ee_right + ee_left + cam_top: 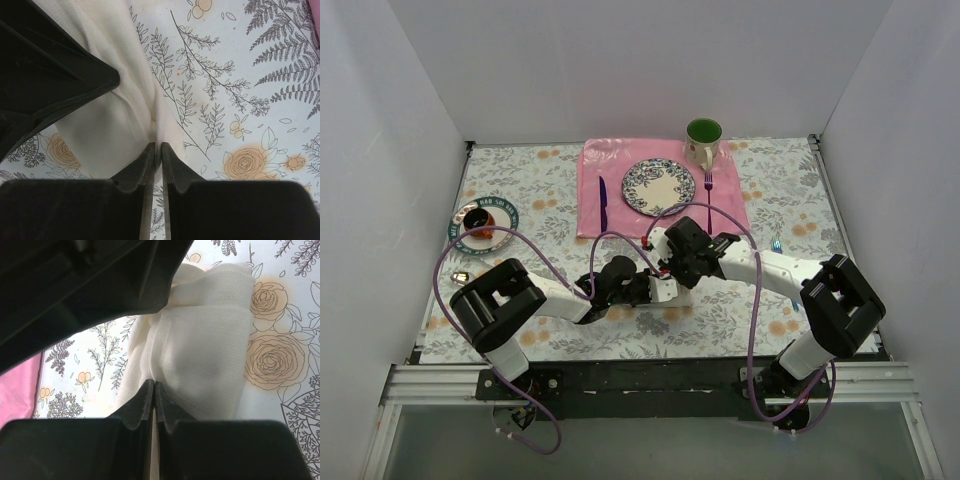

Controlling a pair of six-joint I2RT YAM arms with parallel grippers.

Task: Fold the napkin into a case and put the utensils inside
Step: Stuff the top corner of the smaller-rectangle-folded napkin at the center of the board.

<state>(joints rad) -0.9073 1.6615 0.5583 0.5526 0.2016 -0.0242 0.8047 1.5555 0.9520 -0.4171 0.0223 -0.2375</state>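
The cream-white napkin (672,297) lies bunched on the floral tablecloth between the two arms. In the left wrist view the napkin (205,355) is a folded, rumpled pad, and my left gripper (153,386) is shut on its near fold. In the right wrist view the napkin (117,127) creases toward my right gripper (155,145); the jaws stand a thin slit apart with the cloth's edge pinched at the tips. From above, the left gripper (655,288) and right gripper (670,268) meet over the cloth. One small teal-blue utensil (777,244) lies at the right, another shiny piece (460,273) at the left.
A pink placemat (610,160) at the back carries a patterned plate (658,186), a dark purple knife (602,203) and fork (708,185). A green mug (703,140) stands behind. A saucer with a dark cup (483,222) sits at the left. White walls enclose the table.
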